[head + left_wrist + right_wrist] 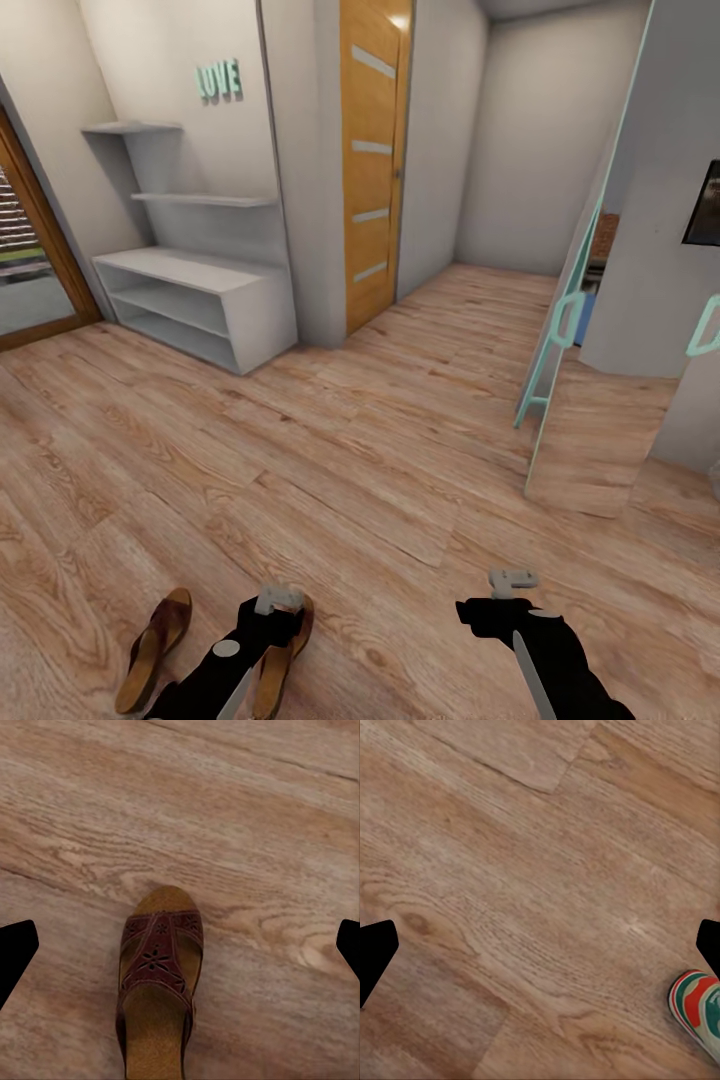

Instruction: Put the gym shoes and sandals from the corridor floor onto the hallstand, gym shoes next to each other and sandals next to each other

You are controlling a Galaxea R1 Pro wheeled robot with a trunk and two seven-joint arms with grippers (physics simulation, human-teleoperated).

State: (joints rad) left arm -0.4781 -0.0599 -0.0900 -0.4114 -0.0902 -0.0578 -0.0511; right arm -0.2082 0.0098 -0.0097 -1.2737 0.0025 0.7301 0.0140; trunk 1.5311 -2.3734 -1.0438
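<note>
The left gripper (278, 598) hangs with its dark fingers (15, 952) spread wide apart and nothing between them. Directly beneath it, between the two fingers, lies a dark brown leather sandal with a cut-out flower strap and tan insole (157, 982), flat on the pale wood-plank floor (360, 470); whether the fingers touch it I cannot tell. Just beside that arm, on its outer side, the second brown sandal (155, 648) lies flat too, close to the first but apart from it.

The right gripper (512, 580) is likewise open, fingertips wide, over bare planks. Near one of its fingers (709, 945) lies one end of a white sneaker with green and red-orange markings (697, 1012), resting on the floor and mostly cut off by the frame edge.

Well ahead of both grippers and off to the left side, the long low white bench-like rack with two open shelves (195, 300) stands against the wall, with white floating shelves (205, 199) and teal "LOVE" lettering (218, 80) above it. Beside it is an orange wooden door (372, 160).
</note>
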